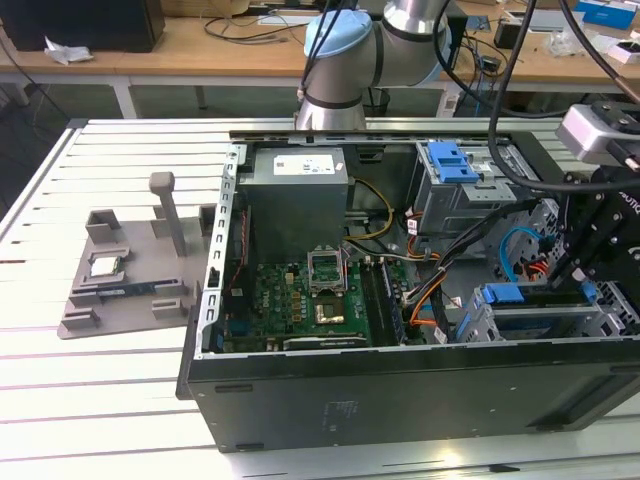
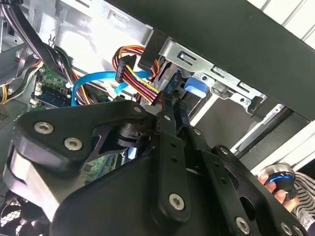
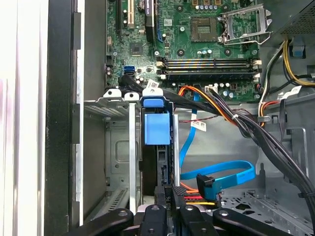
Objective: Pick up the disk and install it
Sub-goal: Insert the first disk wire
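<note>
The disk (image 3: 156, 129) stands on edge in the lower drive bay (image 3: 115, 147) at the case's front corner, its blue bracket tab facing out. In the exterior view that blue bracket (image 1: 505, 295) shows on the bay at the case's right. My gripper (image 3: 171, 197) hangs over the disk's near end with its two black fingers nearly together and most likely something thin between them. In the second wrist view the gripper (image 2: 172, 102) points at the blue tab (image 2: 194, 84). Whether the tips touch the disk I cannot tell. In the exterior view the gripper (image 1: 585, 272) is low beside the bay.
Orange, black and blue cables (image 3: 216, 179) run close to the bay. An upper drive cage with a blue latch (image 1: 450, 160) sits behind it. A grey fixture (image 1: 120, 275) holding a small chip lies at the exterior view's left. A hand (image 2: 280, 189) shows outside the case.
</note>
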You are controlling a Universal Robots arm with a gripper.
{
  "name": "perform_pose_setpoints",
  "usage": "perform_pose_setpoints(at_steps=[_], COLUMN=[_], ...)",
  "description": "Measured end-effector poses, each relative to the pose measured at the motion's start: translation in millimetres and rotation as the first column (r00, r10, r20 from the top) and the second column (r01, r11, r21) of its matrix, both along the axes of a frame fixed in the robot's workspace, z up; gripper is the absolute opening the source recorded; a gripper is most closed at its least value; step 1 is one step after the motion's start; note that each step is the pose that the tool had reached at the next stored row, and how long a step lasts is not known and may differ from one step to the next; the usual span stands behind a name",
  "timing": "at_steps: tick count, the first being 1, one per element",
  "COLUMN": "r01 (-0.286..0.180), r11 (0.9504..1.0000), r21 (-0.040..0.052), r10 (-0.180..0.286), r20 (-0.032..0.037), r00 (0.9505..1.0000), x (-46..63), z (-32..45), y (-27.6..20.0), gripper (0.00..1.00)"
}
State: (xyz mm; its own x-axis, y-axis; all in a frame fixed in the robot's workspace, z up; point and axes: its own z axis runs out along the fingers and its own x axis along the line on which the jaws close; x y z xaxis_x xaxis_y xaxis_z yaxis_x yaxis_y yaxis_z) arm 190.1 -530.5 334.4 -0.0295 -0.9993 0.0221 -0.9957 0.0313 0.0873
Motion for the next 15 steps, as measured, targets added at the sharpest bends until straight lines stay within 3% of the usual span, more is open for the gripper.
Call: perform_pose_setpoints(at_steps=[3, 4, 5, 7, 12, 13, 15], r01=[0.0, 0.0, 0.0, 0.0, 0.0, 0.0, 0.0], r11=[1.0, 1.0, 1.0, 1.0, 1.0, 1.0, 1.0], r21=[0.0017, 0.001, 0.0002, 0.0004, 0.0002, 0.0005, 0.0003], r10=[0.0, 0.0, 0.0, 0.0, 0.0, 0.0, 0.0], r20=[-0.0003, -0.0001, -0.0001, -0.0001, -0.0001, 0.0, 0.0], r00=[1.0, 1.0, 1.0, 1.0, 1.0, 1.0, 1.0], x=[-0.3, -0.3, -0.2, -0.3, -0.3, -0.2, -0.2], z=[-0.9, -0.6, -0.1, 3.4, 21.8, 28.4, 41.2], y=[0.1, 0.1, 0.0, 0.0, 1.7, 1.9, 2.4], gripper=[0.18, 0.25, 0.25, 0.25, 0.23, 0.11, 0.11])
